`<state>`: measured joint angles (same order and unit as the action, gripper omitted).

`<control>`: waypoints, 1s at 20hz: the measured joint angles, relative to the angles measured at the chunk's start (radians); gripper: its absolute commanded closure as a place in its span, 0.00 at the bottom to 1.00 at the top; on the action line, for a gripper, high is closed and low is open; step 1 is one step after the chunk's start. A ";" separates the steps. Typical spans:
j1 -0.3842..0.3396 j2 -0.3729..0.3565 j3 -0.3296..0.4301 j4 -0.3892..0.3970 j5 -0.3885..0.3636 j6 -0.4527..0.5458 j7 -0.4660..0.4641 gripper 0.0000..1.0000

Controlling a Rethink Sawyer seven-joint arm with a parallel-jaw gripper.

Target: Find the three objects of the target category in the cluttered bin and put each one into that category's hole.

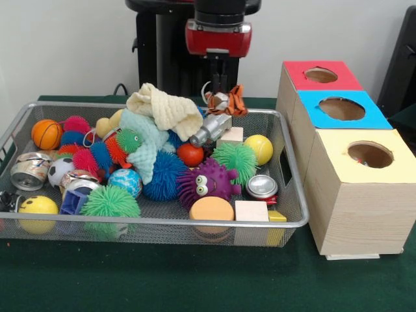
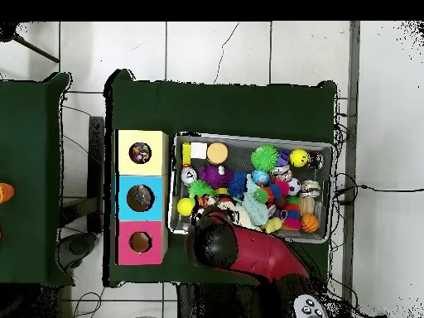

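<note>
The wire mesh bin (image 1: 162, 221) holds many toys; it also shows in the overhead view (image 2: 328, 150). My gripper (image 1: 219, 91) hangs over the bin's far right part. It is shut on a small orange toy with black tiger stripes (image 1: 229, 103), held above the bin, its white string loop beside the fingers. In the overhead view my arm (image 2: 219, 246) covers the gripper and part of the toy. Three boxes with round holes stand beside the bin: red top (image 1: 323, 76), blue top (image 1: 341, 109), yellow top (image 1: 369, 156). I cannot pick out other target toys among the clutter.
In the bin lie an orange basketball (image 1: 47, 133), a cream cloth (image 1: 166, 107), a purple spiky monster (image 1: 208, 183), green spiky balls (image 1: 234, 160), a yellow ball (image 1: 260, 148), cans, wooden blocks. A second green table (image 2: 29, 178) stands at the overhead view's left.
</note>
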<state>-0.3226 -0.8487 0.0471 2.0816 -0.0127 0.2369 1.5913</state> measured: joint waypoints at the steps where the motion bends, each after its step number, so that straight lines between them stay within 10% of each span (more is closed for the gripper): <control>1: 0.006 -0.001 0.000 0.011 0.008 -0.009 0.003 1.00; 20: 0.168 -0.087 -0.019 0.205 0.074 -0.059 0.046 1.00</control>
<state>-0.1541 -0.9362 0.0283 2.2864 0.0609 0.1774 1.6370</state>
